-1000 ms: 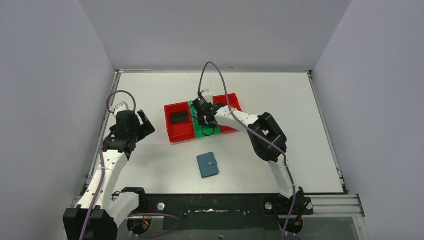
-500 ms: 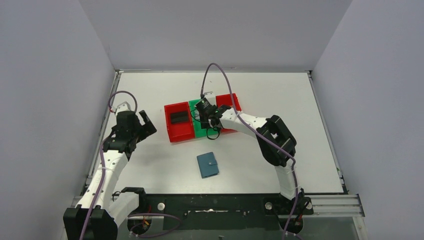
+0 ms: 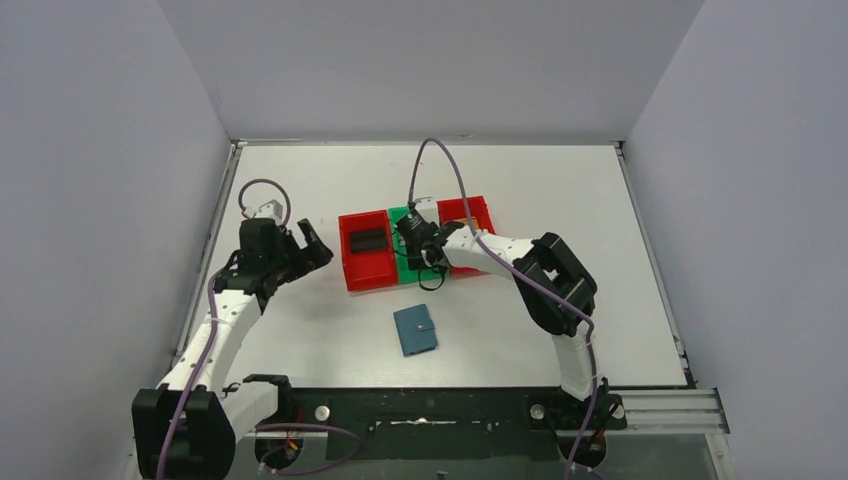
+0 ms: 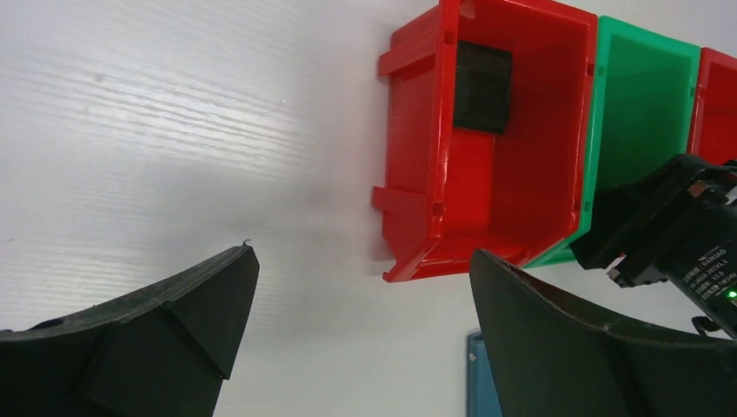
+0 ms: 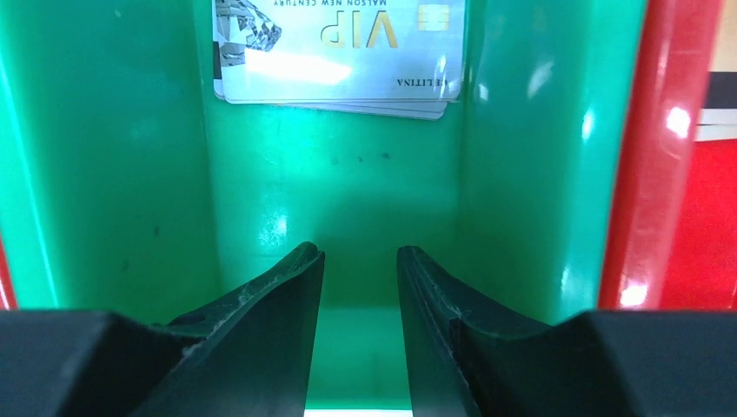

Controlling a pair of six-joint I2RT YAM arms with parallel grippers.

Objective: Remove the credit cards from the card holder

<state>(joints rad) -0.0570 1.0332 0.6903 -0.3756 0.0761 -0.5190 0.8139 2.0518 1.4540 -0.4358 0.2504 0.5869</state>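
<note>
The teal-blue card holder (image 3: 415, 330) lies shut on the table, in front of the bins; only a sliver of the card holder (image 4: 476, 375) shows in the left wrist view. Silver-grey credit cards (image 5: 339, 52) lie stacked at the far end of the green bin (image 5: 113, 156). A black block (image 4: 482, 87) lies in the left red bin (image 4: 434, 148). My right gripper (image 5: 359, 252) points into the green bin, jaws narrowly apart with nothing between them. My left gripper (image 4: 363, 254) hangs wide open over bare table, left of the red bin.
Three bins stand in a row mid-table: red (image 3: 365, 265), green (image 3: 403, 268), red (image 3: 475, 212). A striped card edge (image 5: 721, 104) shows in the right red bin. The right arm's cable (image 3: 445, 160) arcs above the bins. Walls enclose the table.
My left gripper has moved right, toward the left red bin. The right gripper has shifted slightly right and its jaws have parted a little. The bin row sits a bit farther right.
</note>
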